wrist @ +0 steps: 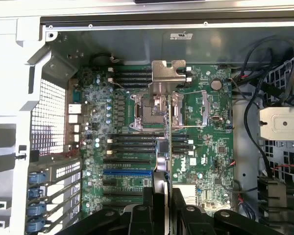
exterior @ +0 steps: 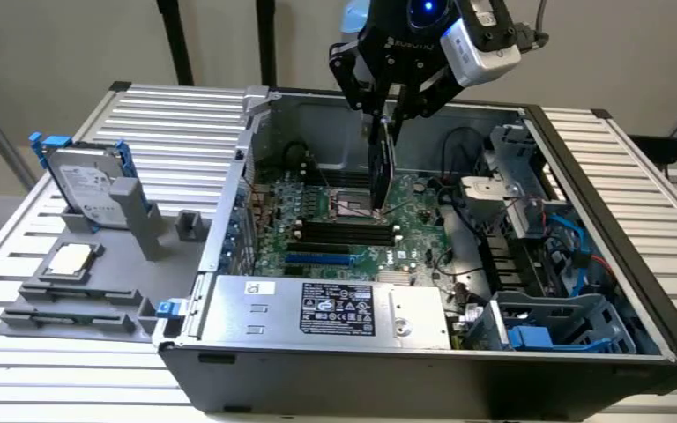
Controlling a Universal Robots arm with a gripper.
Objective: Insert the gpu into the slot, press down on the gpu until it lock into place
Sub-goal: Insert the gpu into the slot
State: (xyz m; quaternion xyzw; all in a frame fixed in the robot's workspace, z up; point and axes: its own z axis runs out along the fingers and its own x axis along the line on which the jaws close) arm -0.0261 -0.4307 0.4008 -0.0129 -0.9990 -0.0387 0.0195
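My gripper [exterior: 388, 107] hangs over the open computer case, shut on the gpu [exterior: 379, 172], a thin black card held upright on its edge. In the wrist view the gpu [wrist: 162, 156] appears edge-on, running out from between the black fingers [wrist: 142, 215] of the gripper [wrist: 161, 198]. Its lower edge hovers above the motherboard near the processor socket [exterior: 351, 204] and the black memory slots [exterior: 338, 233]. The slot [exterior: 318, 261], a bright blue strip, lies bare on the board closer to the power-supply box, to one side of the card. In the wrist view the slot [wrist: 127, 172] sits beside the card's line.
A silver labelled power-supply box [exterior: 327, 308] fills the case's near side. Cables and a drive cage [exterior: 550, 229] crowd the exterior view's right. The case walls [exterior: 244, 176] ring the board. Outside, on the exterior view's left, a hard drive [exterior: 85, 185] stands in a grey holder.
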